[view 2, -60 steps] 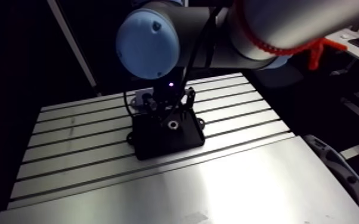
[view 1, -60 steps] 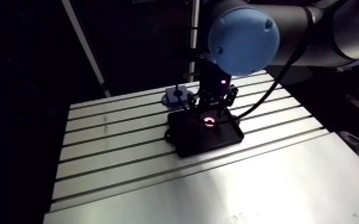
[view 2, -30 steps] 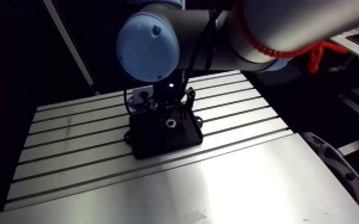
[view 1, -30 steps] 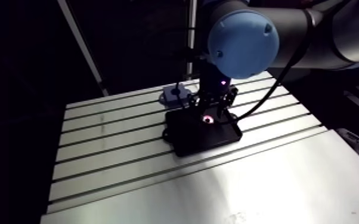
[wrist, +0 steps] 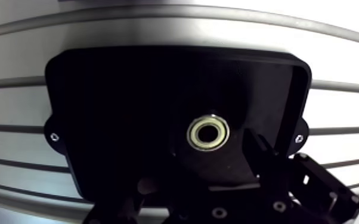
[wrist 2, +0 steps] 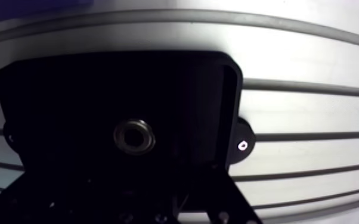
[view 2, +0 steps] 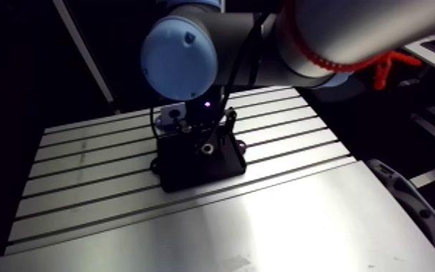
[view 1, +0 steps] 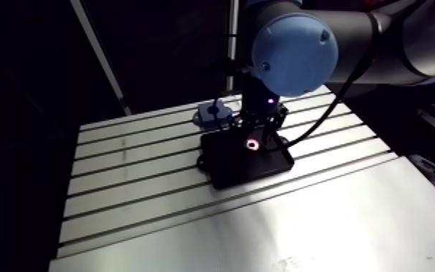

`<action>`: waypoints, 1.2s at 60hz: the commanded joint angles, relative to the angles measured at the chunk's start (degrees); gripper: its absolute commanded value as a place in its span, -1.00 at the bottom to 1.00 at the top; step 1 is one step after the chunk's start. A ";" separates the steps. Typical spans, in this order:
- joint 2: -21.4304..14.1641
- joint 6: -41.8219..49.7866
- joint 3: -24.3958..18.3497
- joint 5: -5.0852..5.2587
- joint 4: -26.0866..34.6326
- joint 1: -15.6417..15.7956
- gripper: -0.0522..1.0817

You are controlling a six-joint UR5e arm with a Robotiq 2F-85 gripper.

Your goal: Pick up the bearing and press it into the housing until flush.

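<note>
We saw the bearing point(wrist: 207, 133) sitting in the black tray point(wrist: 116, 119) on the tabletop point(wrist: 158, 30). Our jaws were spread apart near it, holding nothing.

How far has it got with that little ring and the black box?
The bearing still sits in the black tray, so pickup and placing are still to be done. The gripper hangs close above it. The bearing is not pressed in yet; that remains too.

Bearing point(wrist: 207, 133) in black tray on table point(wrist: 158, 30)
</note>
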 commanded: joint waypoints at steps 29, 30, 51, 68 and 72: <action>0.45 0.09 -0.03 0.00 -0.35 0.18 -0.11; 0.45 0.09 -0.03 0.00 -0.35 0.18 -0.11; 0.45 0.09 -0.03 0.00 -0.35 0.26 -0.03; 0.45 0.00 -0.03 0.00 -0.79 0.27 0.02; 0.45 0.00 -0.03 0.00 -0.79 0.19 0.03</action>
